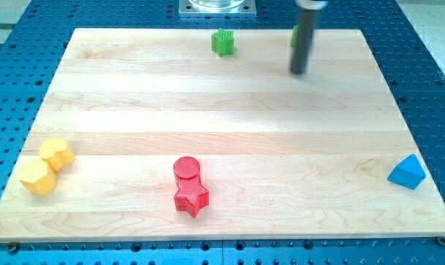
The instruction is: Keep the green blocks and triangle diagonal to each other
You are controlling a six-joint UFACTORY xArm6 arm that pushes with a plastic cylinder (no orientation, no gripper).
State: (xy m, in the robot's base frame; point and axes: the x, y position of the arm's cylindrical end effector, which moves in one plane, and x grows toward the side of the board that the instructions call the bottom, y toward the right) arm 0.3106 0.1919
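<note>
While my tip (299,71) stands beside a half-hidden green block (295,34); green star block (223,43) lies apart.

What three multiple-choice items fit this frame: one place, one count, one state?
1. Where is the blue triangle?
A. the view's top left
B. the view's bottom right
C. board centre

2. How many yellow blocks are there?
A. one
B. two
C. three

3. How do the red blocks sit?
A. touching
B. far apart
C. stacked

Key:
1 B, the blue triangle sits by the board's right edge, low.
2 B, two yellow blocks sit at the view's bottom left.
3 A, the red cylinder abuts the red star.

My tip is near the view's top, partly hiding a green block.
</note>
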